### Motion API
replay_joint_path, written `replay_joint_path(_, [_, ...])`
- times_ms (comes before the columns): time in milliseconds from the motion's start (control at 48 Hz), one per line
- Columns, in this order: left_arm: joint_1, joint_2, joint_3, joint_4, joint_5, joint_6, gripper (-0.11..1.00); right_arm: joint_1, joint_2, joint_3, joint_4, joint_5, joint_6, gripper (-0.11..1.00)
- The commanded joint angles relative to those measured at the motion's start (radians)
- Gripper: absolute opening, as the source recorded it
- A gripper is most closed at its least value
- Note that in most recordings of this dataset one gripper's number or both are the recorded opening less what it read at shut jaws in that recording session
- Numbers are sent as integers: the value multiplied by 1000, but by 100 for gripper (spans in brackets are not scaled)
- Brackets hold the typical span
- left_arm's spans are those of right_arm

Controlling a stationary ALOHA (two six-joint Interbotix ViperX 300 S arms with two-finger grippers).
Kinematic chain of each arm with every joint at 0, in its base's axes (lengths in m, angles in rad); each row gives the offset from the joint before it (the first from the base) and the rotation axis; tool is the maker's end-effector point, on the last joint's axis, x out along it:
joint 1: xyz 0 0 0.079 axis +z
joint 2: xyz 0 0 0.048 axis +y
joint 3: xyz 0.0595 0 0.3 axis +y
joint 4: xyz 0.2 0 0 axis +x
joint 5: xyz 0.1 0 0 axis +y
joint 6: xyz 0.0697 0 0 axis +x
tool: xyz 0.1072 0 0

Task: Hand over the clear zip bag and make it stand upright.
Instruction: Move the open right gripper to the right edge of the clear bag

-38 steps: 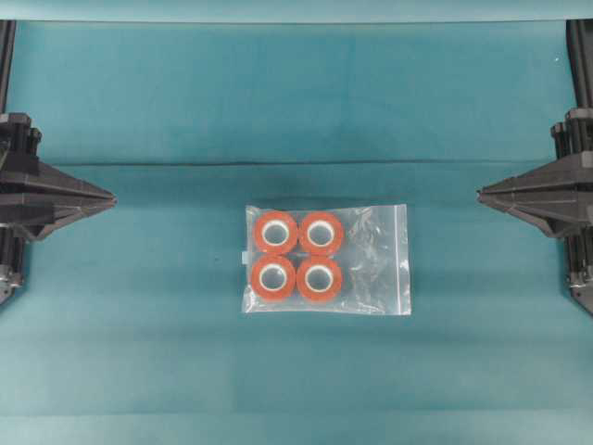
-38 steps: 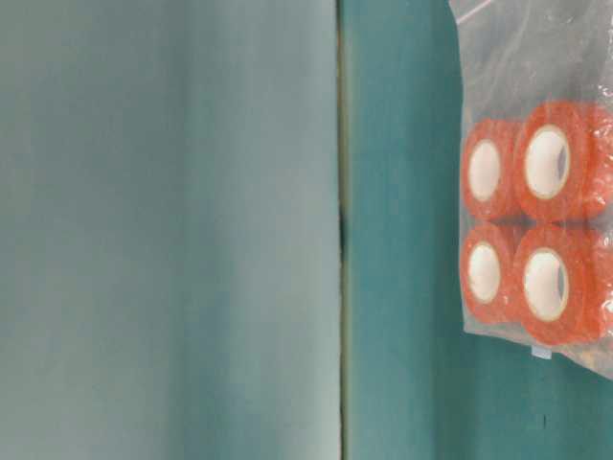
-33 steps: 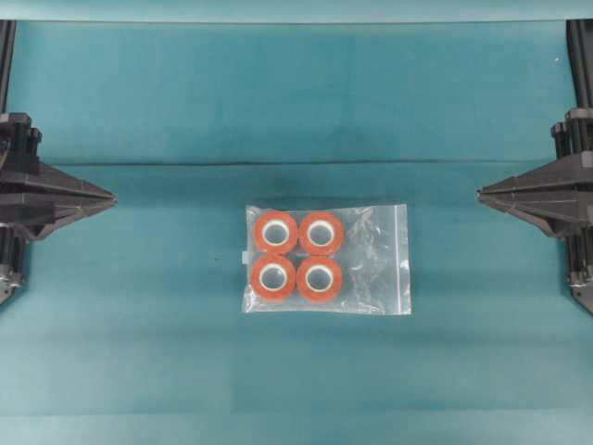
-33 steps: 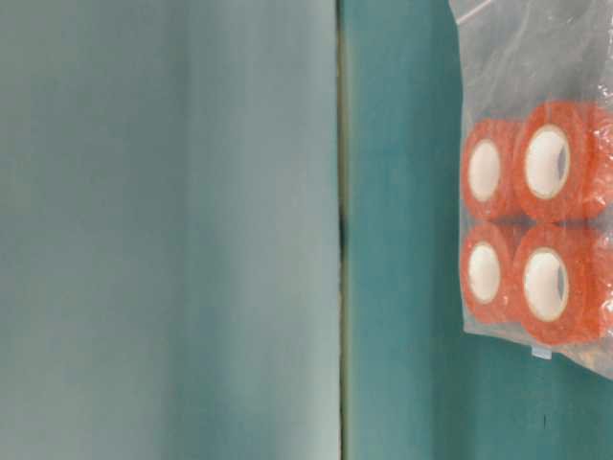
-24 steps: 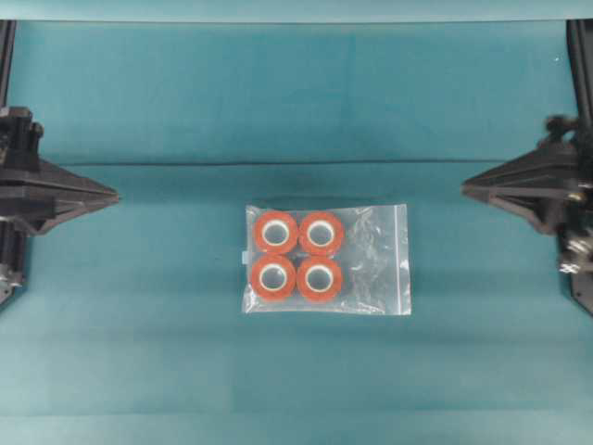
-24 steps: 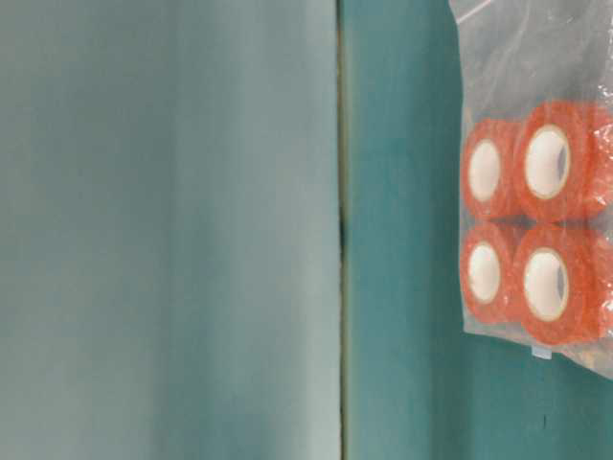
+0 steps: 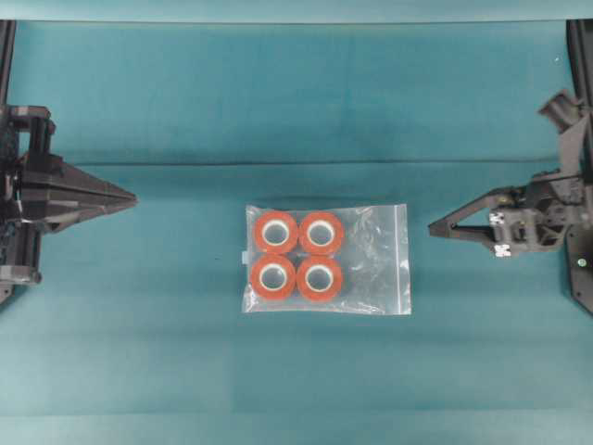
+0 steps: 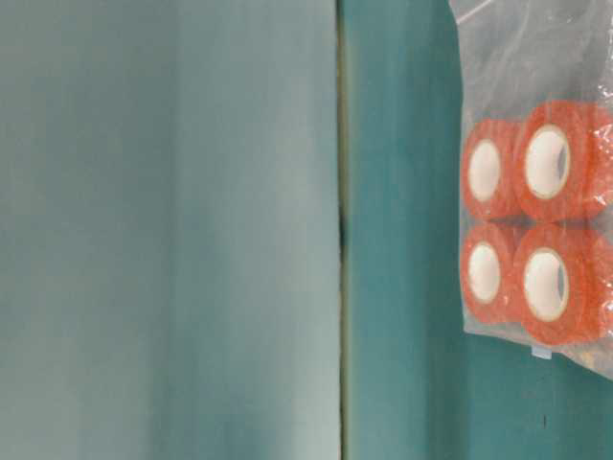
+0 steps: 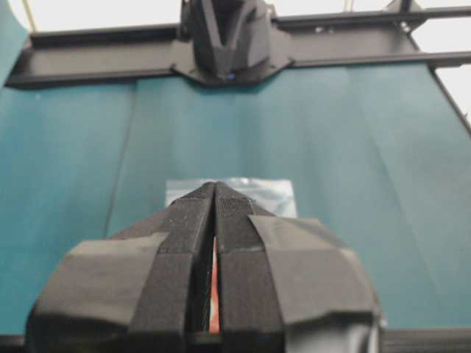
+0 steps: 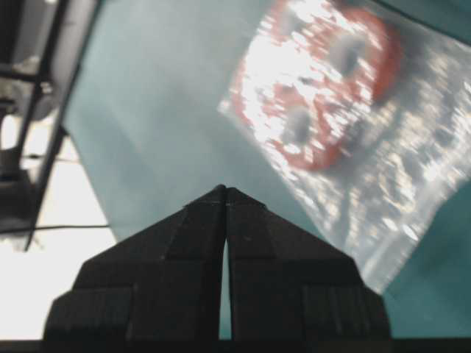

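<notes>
The clear zip bag (image 7: 326, 260) lies flat on the teal cloth at the middle of the overhead view, its orange-red tape rolls (image 7: 298, 256) bunched at its left end. It also shows in the table-level view (image 8: 536, 182), in the left wrist view (image 9: 257, 190) and blurred in the right wrist view (image 10: 353, 125). My left gripper (image 7: 135, 197) is shut and empty, well left of the bag. My right gripper (image 7: 431, 229) is shut and empty, just right of the bag's zip edge and not touching it.
A crease (image 7: 296, 164) runs across the teal cloth behind the bag. Black arm frames stand at the left edge (image 7: 7, 56) and right edge (image 7: 580, 56). The right arm's base (image 9: 224, 33) shows at the far side in the left wrist view.
My right gripper has swung in toward the bag and turned, its tips now close to the zip edge. My left gripper has moved a little toward the bag. The bag has not moved.
</notes>
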Motion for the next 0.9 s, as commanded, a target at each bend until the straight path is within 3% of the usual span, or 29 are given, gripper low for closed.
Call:
replay_joint_path(0, [8,6,-28,3,15,0,-1,-17,2,15,15,-20,43,0])
replay_joint_path(146, [21,15,-29,3,31,0,-1,-15,5,51,21,-20,133,1])
replay_joint_path(208, [23,20,-29,2,29,0,-1,-15,8,55,21,-23,160,7])
replay_joint_path(292, [23,21,-29,3,37,-2,-1,-15,12,58,21,-28,189,25])
replay_joint_path(438, [23,31,-32,3,40,-6,-1,-9,63,61,21,-28,196,69])
replay_joint_path(542, [25,34,-32,2,41,-8,-1,3,110,57,21,-38,198,90])
replay_joint_path(875, [25,37,-32,2,43,-20,-1,103,279,61,61,-238,241,92])
